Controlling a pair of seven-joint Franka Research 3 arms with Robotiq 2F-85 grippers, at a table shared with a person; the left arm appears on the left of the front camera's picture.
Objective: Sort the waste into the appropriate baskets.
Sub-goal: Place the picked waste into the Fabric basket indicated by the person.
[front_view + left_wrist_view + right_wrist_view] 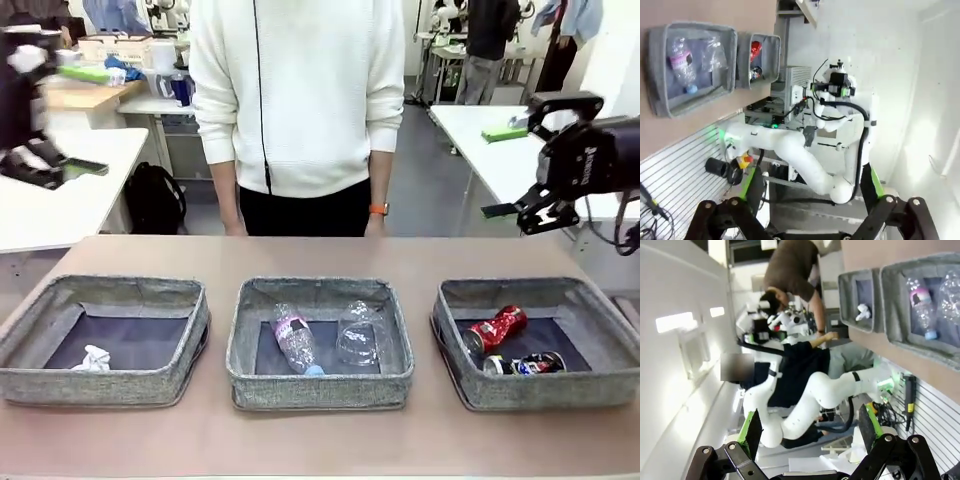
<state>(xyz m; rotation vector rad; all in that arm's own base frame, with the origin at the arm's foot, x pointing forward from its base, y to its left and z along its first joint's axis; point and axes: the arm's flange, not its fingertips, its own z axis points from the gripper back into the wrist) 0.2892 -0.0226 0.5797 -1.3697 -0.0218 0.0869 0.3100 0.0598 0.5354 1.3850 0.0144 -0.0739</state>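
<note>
Three grey baskets stand in a row on the table. The left basket (105,295) holds a white paper wad (92,358). In the middle basket (318,292) lie a clear bottle (295,343) with a pink label and a clear plastic cup (358,333). A crushed red can (495,328) and a black-and-white can (527,364) rest in the right basket (535,293). My right gripper (512,165) hangs open, high above the right basket, holding nothing. In the wrist views my left gripper (810,212) and right gripper (807,452) both stand open and empty, far from the baskets.
A person in a white sweater (297,95) stands at the table's far edge, hands down by the sides. The brown table (320,440) is bare in front of and behind the baskets. White tables stand farther off on both sides.
</note>
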